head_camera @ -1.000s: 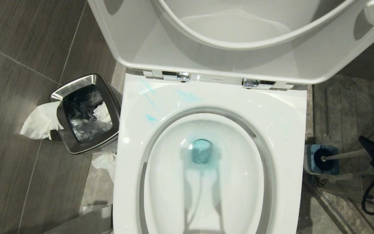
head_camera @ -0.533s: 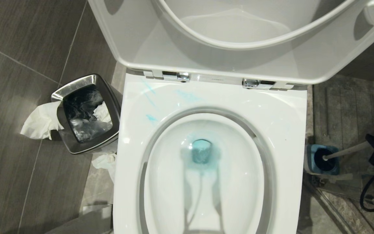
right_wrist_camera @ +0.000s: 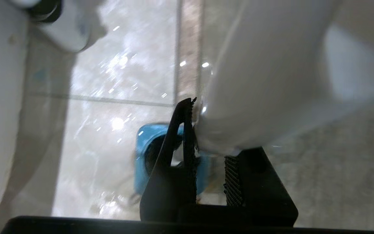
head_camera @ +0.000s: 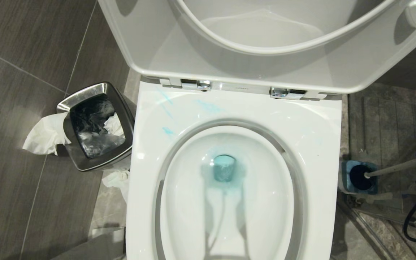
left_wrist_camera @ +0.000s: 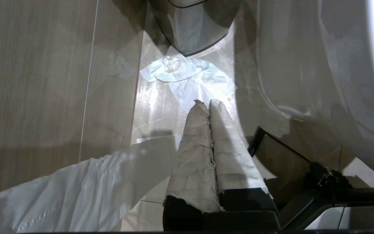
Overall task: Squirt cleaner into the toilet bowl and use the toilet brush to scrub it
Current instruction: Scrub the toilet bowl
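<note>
While the brush head sits in its holder, the handle is gripped for lifting out.

Between the narrowed fingers of the right gripper [right_wrist_camera: 206, 143] the white handle of the toilet brush [head_camera: 392, 169] is clamped near its free end, so the bristles can be drawn clear of the blue holder [head_camera: 345, 177] beyond the hand. Farther off, the toilet bowl [head_camera: 229, 112] lies open, tinted by cleaner [head_camera: 224, 171] and awaiting scrubbing. The left gripper [left_wrist_camera: 211, 104] is parked shut over the floor.
</note>
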{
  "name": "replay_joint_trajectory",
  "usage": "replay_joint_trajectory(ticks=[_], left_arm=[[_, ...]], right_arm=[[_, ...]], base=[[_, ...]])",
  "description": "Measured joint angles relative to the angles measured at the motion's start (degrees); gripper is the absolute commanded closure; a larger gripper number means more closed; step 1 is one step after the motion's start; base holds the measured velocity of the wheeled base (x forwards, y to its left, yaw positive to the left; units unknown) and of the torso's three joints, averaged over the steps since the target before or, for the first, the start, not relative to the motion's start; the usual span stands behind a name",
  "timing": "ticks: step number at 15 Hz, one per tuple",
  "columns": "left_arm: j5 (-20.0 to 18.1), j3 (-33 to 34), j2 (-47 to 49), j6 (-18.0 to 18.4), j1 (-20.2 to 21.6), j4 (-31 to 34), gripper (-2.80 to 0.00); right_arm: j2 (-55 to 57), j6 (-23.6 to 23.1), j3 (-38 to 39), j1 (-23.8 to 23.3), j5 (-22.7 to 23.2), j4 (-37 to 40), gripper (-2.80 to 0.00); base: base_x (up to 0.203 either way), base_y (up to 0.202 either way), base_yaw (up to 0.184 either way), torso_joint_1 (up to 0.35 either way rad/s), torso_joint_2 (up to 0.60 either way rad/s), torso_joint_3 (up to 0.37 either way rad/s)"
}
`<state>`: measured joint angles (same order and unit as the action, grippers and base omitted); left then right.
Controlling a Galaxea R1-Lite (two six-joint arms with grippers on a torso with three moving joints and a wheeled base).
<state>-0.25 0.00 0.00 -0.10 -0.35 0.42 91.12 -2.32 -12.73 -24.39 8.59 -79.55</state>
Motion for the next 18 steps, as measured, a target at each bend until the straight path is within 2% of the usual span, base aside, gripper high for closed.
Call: replay_joint_trajectory(ticks=[6,9,15,18], left_arm=[[0.0,0.0,0.0,0.0,0.0,0.0,0.0],[0.0,0.0,0.0,0.0,0.0,0.0,0.0],[0.0,0.0,0.0,0.0,0.0,0.0,0.0],[0.0,0.0,0.0,0.0,0.0,0.0,0.0]], right_arm=[[-9.8,0.3,-1.3,1.4,-2.5,14.2,0.0],[-14.9,-0.1,-2.8,5.5,-7.6,19.9,0.0],[-20.5,-2.8,-5.7,10.1,-17.7,26.9,0.0],[-22.7,-3.4,-9.2,10.8,-18.2,30.3,0.0]], base=[[0.0,0.0,0.0,0.0,0.0,0.0],[0.0,0.0,0.0,0.0,0.0,0.0],[0.0,0.0,0.0,0.0,0.0,0.0],[0.0,0.0,0.0,0.0,0.0,0.0]])
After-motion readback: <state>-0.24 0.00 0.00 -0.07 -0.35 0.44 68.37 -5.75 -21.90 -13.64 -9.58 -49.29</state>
